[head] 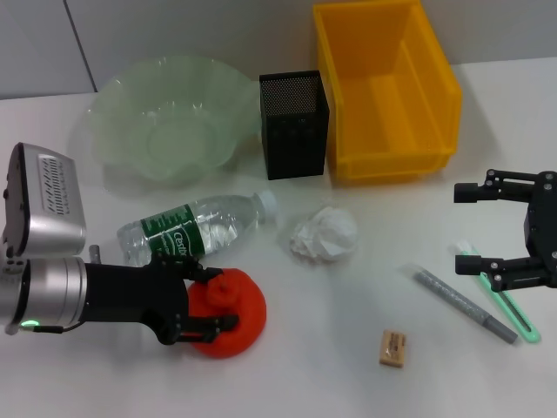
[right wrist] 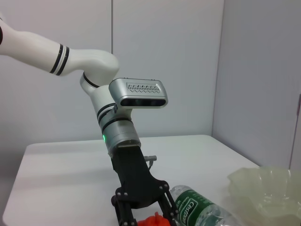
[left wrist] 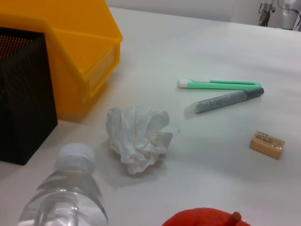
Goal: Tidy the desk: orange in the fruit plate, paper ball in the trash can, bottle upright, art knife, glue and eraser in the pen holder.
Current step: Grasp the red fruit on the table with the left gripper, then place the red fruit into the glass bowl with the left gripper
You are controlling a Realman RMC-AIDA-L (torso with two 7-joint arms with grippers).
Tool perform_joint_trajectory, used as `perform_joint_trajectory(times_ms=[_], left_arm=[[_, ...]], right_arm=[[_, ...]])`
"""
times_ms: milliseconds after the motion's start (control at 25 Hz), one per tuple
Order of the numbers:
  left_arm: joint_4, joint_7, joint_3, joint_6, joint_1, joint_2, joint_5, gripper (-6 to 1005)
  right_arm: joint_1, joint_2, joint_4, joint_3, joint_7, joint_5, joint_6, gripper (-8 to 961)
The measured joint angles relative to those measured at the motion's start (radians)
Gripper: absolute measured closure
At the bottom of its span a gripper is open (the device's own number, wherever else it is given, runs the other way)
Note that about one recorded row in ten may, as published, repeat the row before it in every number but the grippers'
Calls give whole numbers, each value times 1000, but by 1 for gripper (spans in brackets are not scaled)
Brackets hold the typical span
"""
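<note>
My left gripper [head: 213, 300] reaches in from the left, part open around the red-orange orange [head: 239, 313], which rests on the table near the front; the left wrist view shows only the orange's top [left wrist: 202, 219]. The clear bottle [head: 196, 228] lies on its side just behind it. A white paper ball [head: 324, 233] sits mid-table. My right gripper [head: 474, 235] hovers open at the right, over the green art knife [head: 500, 300] and the grey glue stick [head: 466, 305]. The tan eraser [head: 392, 348] lies near the front edge. At the back stand the fruit plate [head: 113, 87], the pen holder [head: 294, 124] and the trash can [head: 383, 87].
The pen holder stands tight between the fruit plate and the trash can [left wrist: 89, 52]. The left wrist view shows the paper ball [left wrist: 138, 136], art knife [left wrist: 221, 84], glue [left wrist: 225, 100] and eraser [left wrist: 266, 144] spread apart on the white table.
</note>
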Motion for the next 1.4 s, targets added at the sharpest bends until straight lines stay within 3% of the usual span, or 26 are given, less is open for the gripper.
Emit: perform_joint_trajectory(times_ms=[280,720,920,960,1080,1280,1400], left_arm=[[-2,55,3,0,0,-1,-14,415],[9,68,-15,63,0,5,-39,656],[64,131,-170,270,10,10,-107,816],[64,131,-170,270,10,10,-107,826],[151,145,-295,385,6,10,-186,858],[175,116,-335,324,-32,7,-223,899],[136,116,-316,160,-90,2,-234,930]], right_arm=[[-1,1,0,3,0,0,-3,127],[0,2,-2,9,2,1,-8,128],[-1,2,-2,8,1,2,-5,128],[-1,2,-2,8,1,2,-5,128],[-4,2,-2,8,1,3,-4,128],[-13,7,-3,11,0,8,-1,128],[-15,11,-9,17,-1,10,0,128]])
